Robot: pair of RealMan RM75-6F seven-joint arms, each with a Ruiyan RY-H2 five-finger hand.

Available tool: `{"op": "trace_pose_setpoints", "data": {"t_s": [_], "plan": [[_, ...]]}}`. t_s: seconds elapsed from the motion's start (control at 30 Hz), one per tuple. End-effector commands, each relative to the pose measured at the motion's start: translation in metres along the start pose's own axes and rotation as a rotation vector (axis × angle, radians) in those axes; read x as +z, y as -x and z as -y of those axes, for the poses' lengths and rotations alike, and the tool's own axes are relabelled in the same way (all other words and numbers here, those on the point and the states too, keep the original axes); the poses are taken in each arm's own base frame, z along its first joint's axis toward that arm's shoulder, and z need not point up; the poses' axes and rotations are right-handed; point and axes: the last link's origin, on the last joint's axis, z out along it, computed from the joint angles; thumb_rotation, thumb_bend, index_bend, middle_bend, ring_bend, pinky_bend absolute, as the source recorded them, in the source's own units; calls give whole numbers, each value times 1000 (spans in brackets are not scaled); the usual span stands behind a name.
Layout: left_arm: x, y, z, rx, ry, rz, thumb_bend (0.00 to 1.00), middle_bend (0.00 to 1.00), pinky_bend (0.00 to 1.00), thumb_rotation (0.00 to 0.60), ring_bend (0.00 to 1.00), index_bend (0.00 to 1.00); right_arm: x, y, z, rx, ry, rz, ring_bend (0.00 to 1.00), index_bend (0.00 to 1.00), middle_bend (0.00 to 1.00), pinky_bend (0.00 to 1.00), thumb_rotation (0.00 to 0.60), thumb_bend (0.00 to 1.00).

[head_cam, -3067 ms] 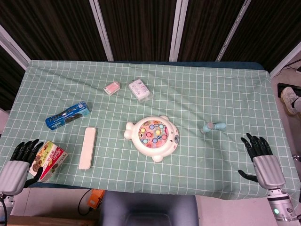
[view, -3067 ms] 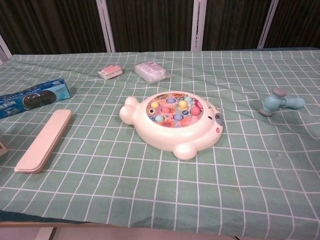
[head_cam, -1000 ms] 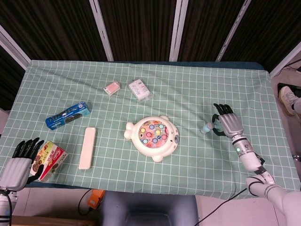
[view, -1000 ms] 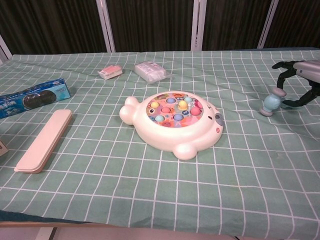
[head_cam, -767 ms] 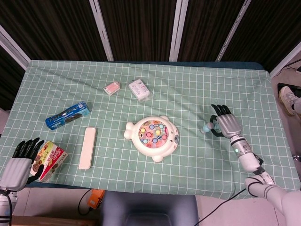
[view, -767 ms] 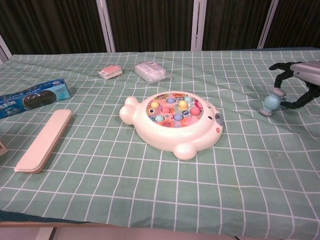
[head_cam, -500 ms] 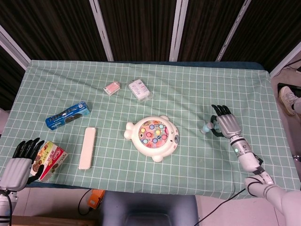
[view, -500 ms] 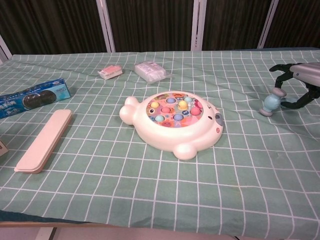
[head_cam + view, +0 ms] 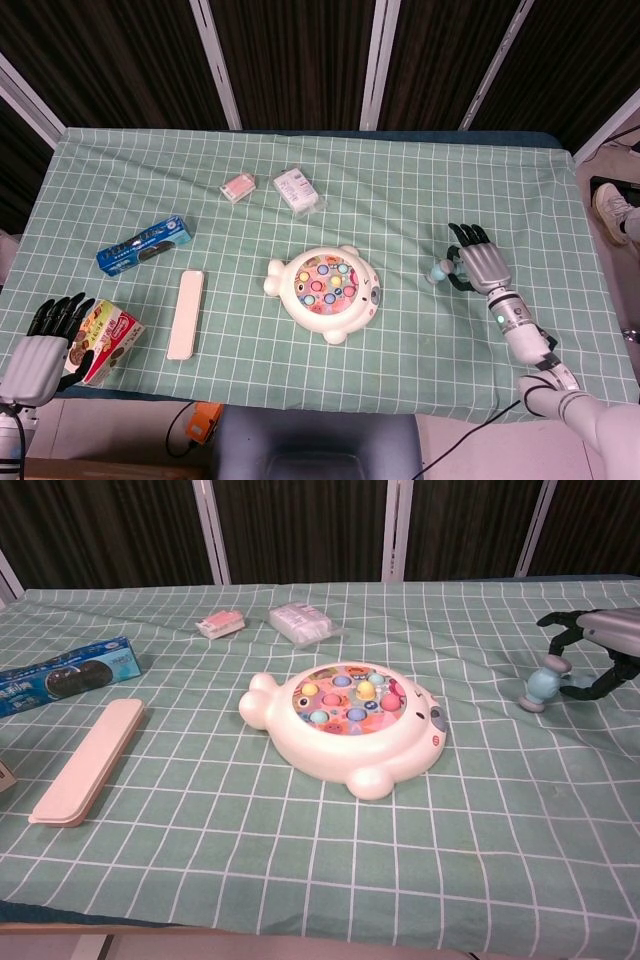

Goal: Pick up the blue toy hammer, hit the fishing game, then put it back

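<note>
The blue toy hammer (image 9: pixel 438 271) lies on the green checked cloth, right of the white fishing game (image 9: pixel 325 288). In the chest view its head (image 9: pixel 540 687) points toward the game and its handle runs right. My right hand (image 9: pixel 481 264) hovers over that handle. Its fingers (image 9: pixel 557 623) arch apart above and around the handle without closing on it. My left hand (image 9: pixel 40 345) rests with fingers extended at the table's front left edge and holds nothing. The fishing game (image 9: pixel 350 720) sits mid-table.
A snack box (image 9: pixel 103 343) lies beside my left hand. A beige long case (image 9: pixel 187 313) and a blue box (image 9: pixel 145 245) lie left of the game. A pink packet (image 9: pixel 238 187) and a white packet (image 9: pixel 299 190) lie behind it.
My right hand travelled from the front right table edge to the hammer and has settled over its handle. The hammer and my left hand have not moved.
</note>
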Motion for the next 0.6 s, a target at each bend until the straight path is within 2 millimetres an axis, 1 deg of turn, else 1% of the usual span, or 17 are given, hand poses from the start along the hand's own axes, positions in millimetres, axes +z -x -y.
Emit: {"op": "trace_pose_setpoints", "data": {"t_s": [0.03,0.6], "plan": [[0,0,0,-1,0,0,417,35,40,600,18,0,0,0,0,0,3,0,0,624,153,15,600,512],[0,0,0,-2,3,1,416,36,40,600,18,0,2,3,1,-7,14,2,11,669,156,26,600,533]]}}
